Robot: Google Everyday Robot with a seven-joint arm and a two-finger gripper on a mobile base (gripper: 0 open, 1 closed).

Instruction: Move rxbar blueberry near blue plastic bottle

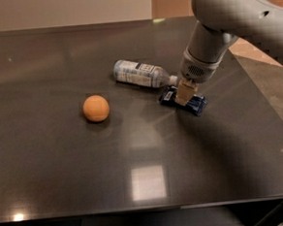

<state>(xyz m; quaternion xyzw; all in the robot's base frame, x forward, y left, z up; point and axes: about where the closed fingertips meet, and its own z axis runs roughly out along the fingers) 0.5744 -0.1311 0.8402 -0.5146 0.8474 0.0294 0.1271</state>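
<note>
Notably, the rxbar blueberry [197, 104] lies flat just beside the blue plastic bottle [138, 73], at its cap end, so placement appears met. The gripper [185, 93] sits on the bar's middle; whether it grasps or has released cannot be told.

The one camera looks down from above the near edge of the counter [49, 179], slanting toward the far wall [51, 9]. It stands fairly close, the gripper [186, 96] right of centre, down low.
</note>
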